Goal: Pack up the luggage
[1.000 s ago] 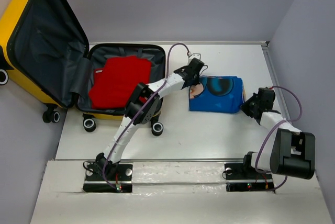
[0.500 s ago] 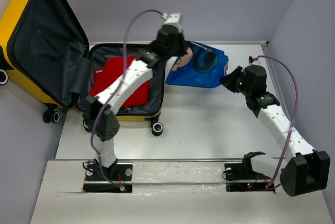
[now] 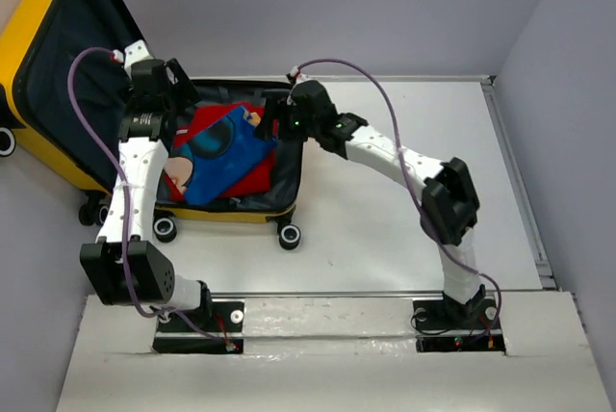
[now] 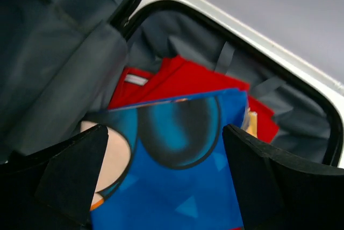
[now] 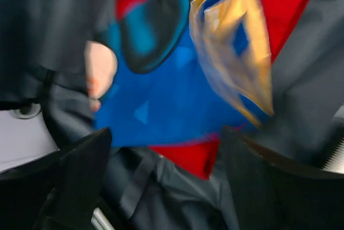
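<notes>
The luggage [image 3: 38, 41] is a yellow suitcase lying open at the back left, its lid propped up and its grey lining [image 4: 64, 63] showing. A folded red garment [image 3: 262, 164] lies in the lower half. A blue printed garment [image 3: 219, 154] rests on top of it. My left gripper [image 3: 175, 94] hovers over the suitcase's left side, open, with the blue garment [image 4: 177, 187] below its spread fingers [image 4: 75, 176]. My right gripper [image 3: 276, 121] is over the right side, open, above the blue garment [image 5: 172, 101] and the red garment [image 5: 188, 155]; that view is blurred.
The suitcase's black wheels [image 3: 289, 236] stick out toward the near side. The white table [image 3: 404, 219] extends to the right, bounded by grey walls at the back and right. A metal rail [image 3: 327, 306] with the arm bases runs along the near edge.
Both arms swung left, carrying the blue garment from the table's right side into the suitcase onto the red one. Both grippers have opened and let it go.
</notes>
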